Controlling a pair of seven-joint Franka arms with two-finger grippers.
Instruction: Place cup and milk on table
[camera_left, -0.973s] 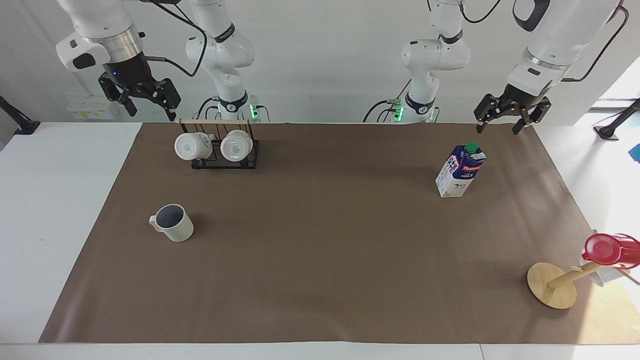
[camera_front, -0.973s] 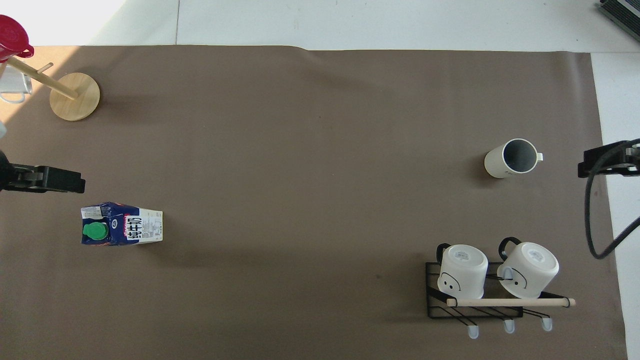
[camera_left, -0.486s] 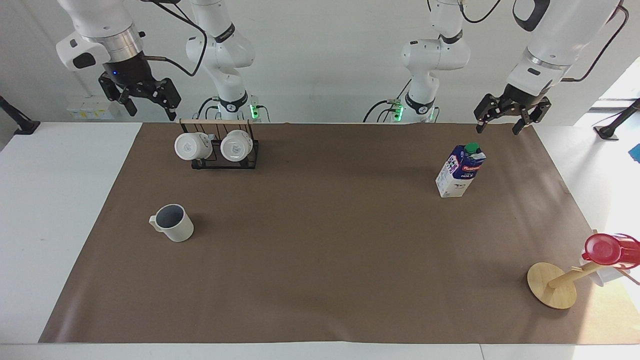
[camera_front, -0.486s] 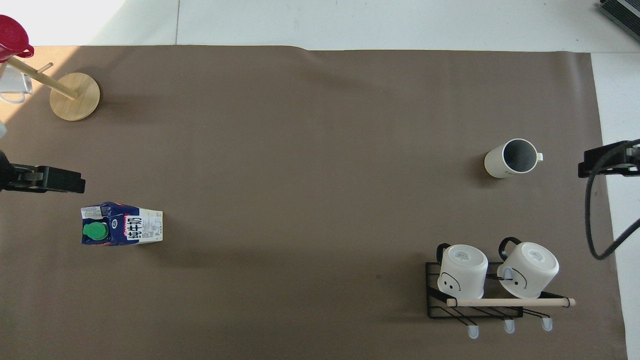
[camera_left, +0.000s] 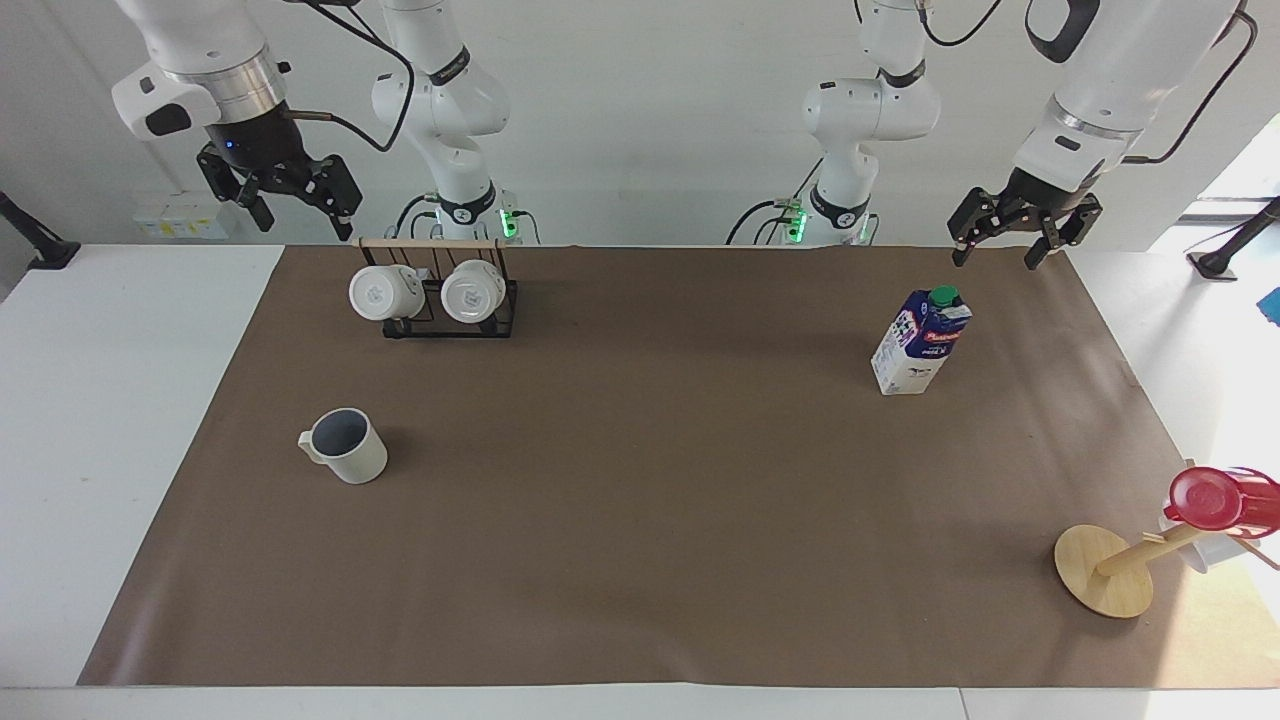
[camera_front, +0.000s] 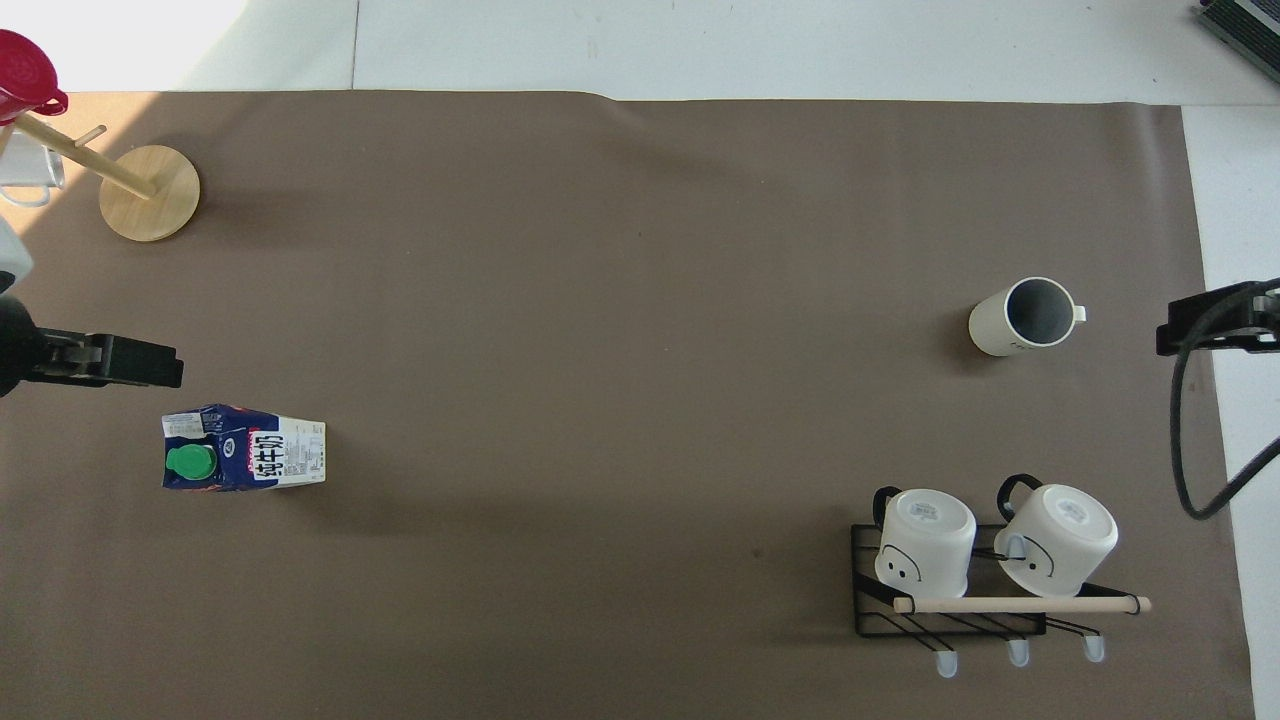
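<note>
The cup (camera_left: 345, 458) (camera_front: 1025, 317), cream-white with a grey-blue inside, stands upright on the brown mat of the table (camera_left: 650, 520) toward the right arm's end. The milk (camera_left: 920, 342) (camera_front: 245, 460), a white and dark-blue carton with a green cap, stands upright toward the left arm's end. My left gripper (camera_left: 995, 258) (camera_front: 130, 362) hangs open in the air above the mat's corner close to the milk, touching nothing. Over the white tabletop beside the mug rack, my right gripper (camera_left: 303, 225) (camera_front: 1200, 325) hangs open and empty, well apart from the cup.
A black wire rack (camera_left: 440, 300) (camera_front: 990, 575) with two white mugs stands close to the robots at the right arm's end. An upright wooden stand (camera_left: 1105, 570) (camera_front: 150, 192) carrying a red cup (camera_left: 1215, 498) sits at the corner farthest from the robots, at the left arm's end.
The left gripper has shifted slightly over the mat near the milk. The right gripper has not moved. Cup and milk have not moved.
</note>
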